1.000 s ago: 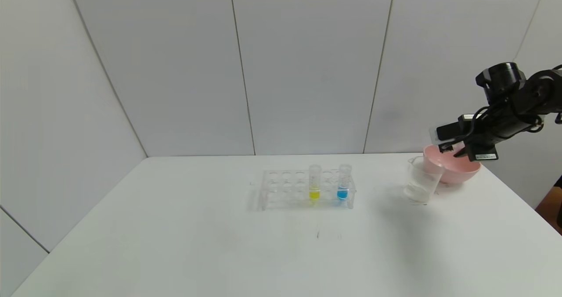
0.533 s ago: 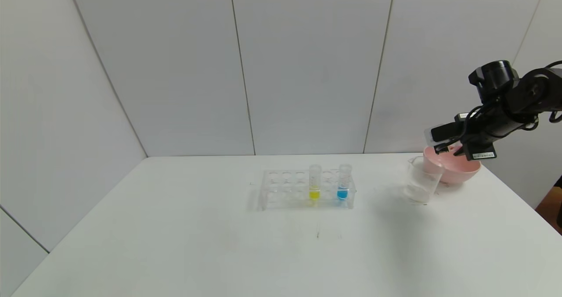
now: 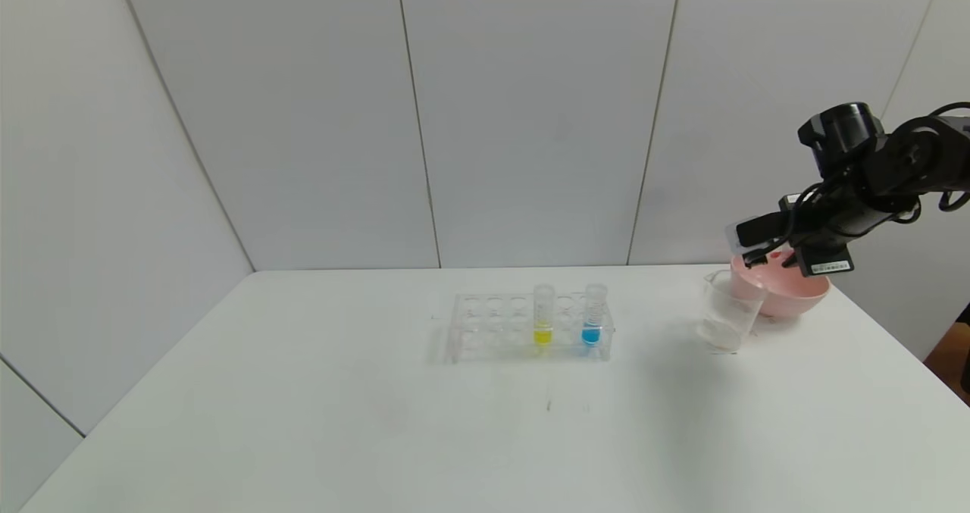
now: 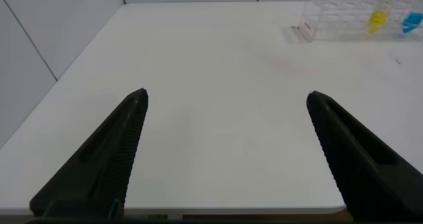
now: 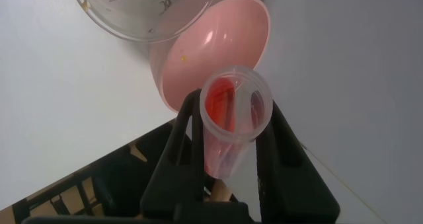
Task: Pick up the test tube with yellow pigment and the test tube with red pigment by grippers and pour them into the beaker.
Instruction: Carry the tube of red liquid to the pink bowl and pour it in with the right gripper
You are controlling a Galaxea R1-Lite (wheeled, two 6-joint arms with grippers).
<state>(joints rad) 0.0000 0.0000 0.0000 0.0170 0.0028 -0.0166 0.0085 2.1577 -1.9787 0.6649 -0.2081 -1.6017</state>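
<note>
My right gripper (image 3: 764, 257) is shut on the test tube with red pigment (image 5: 231, 115) and holds it tilted in the air, above the near rim of a pink bowl and just right of the beaker (image 3: 725, 312). In the right wrist view the tube's open mouth faces the camera, with red liquid along its wall, and the beaker (image 5: 142, 9) is beyond it. The test tube with yellow pigment (image 3: 543, 316) stands upright in a clear rack (image 3: 492, 330) at mid-table. My left gripper (image 4: 226, 95) is open and empty over the table's near left part; the rack (image 4: 337, 16) is far ahead.
A pink bowl (image 3: 796, 293) touches the beaker's right side near the table's right back corner. A blue-liquid tube (image 3: 593, 316) stands in the rack to the right of the yellow one. The white table (image 3: 303, 422) ends at walls behind and to the left.
My right gripper has risen a little and moved left toward the beaker with the red tube in it. Rack, tubes, beaker and bowl have not moved.
</note>
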